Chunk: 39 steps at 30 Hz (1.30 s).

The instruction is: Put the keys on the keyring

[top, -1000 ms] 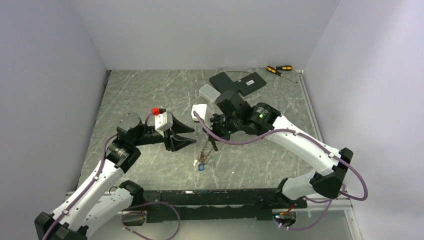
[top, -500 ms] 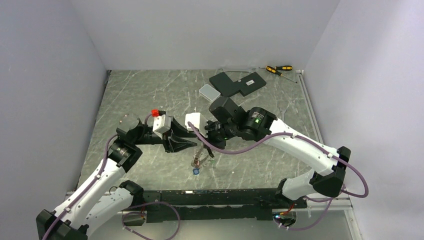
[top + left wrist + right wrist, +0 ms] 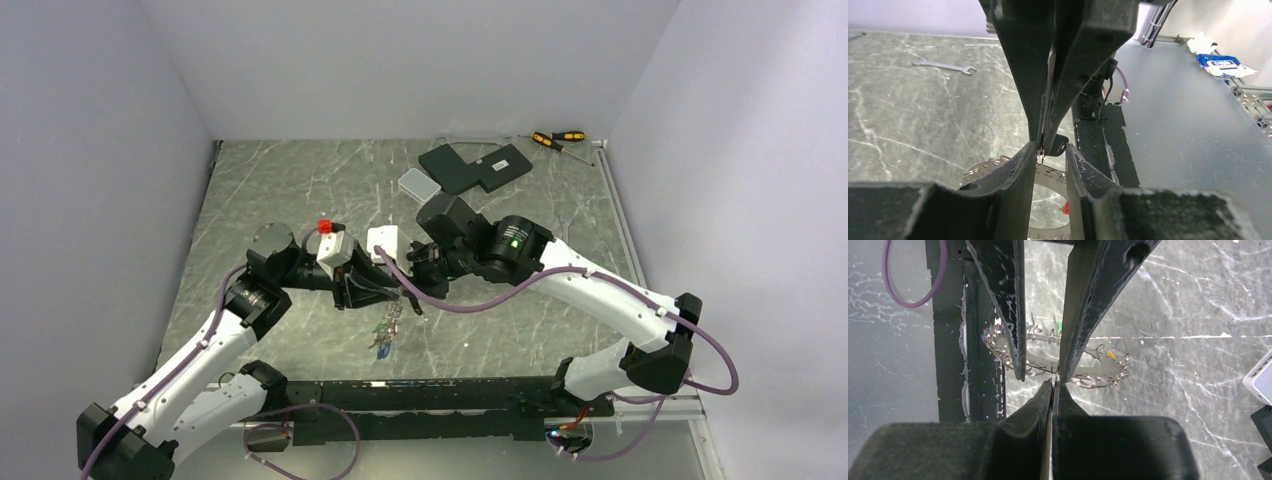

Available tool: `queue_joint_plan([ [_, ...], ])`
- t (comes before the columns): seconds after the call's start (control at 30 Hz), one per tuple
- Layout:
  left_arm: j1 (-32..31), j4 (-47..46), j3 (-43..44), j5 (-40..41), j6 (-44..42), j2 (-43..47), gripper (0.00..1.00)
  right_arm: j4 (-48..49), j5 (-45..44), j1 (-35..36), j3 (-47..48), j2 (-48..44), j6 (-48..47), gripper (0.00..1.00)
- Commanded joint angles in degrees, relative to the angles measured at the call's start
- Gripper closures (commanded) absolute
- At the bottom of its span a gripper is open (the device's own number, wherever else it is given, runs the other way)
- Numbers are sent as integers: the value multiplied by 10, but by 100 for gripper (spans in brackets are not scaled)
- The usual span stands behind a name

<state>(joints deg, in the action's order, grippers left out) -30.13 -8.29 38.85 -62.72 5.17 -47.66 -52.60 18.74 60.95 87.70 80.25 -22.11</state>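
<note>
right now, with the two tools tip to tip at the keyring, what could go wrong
1. The right tool pinches only the thin edge of the keyring; a nudge could twist it free.
2. The left tool straddles the right tool's tips; closing may clamp them, not the keyring.
3. The keys dangle loose and may snag.

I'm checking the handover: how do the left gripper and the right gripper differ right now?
The right gripper has its jaws pressed shut on the rim of the keyring; the left gripper has its jaws apart, a clear gap between them. The right gripper carries the ring; the left gripper straddles the right's fingertips without a visible grip. Both have dark, scuffed fingers and meet tip to tip.
</note>
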Motion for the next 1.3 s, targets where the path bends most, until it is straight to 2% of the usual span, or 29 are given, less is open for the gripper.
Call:
queue_joint_plan([
  [0.0,-15,34,19,-7,-25,-7,68,47,13,4,36,-24,-5,100],
  [0.13,-22,43,20,1,-30,-8,71,51,19,7,36,-29,-5,100],
  [0.33,-25,44,20,9,-35,-2,82,53,23,9,35,-32,-2,100],
  [0.63,-24,53,22,17,-40,0,81,63,30,20,34,-47,1,100],
  [0.7,-25,54,22,17,-41,0,86,65,31,21,33,-49,1,100],
  [0.77,-25,55,23,14,-42,1,97,68,34,22,31,-51,2,100],
  [0.8,-25,53,23,14,-41,2,100,69,35,22,30,-51,3,100],
  [1.0,-25,16,12,16,-19,26,100,82,39,23,17,-52,8,100],
  [1.07,-25,10,12,23,-16,37,100,96,30,23,2,-61,10,75],
  [1.13,-25,-3,6,32,-9,51,100,116,21,22,-17,-83,11,58],
  [1.17,-24,-11,3,36,-6,57,100,130,17,22,-29,-95,11,52],
  [1.27,-23,-19,-1,40,0,68,100,171,17,21,-67,-144,11,47],
])
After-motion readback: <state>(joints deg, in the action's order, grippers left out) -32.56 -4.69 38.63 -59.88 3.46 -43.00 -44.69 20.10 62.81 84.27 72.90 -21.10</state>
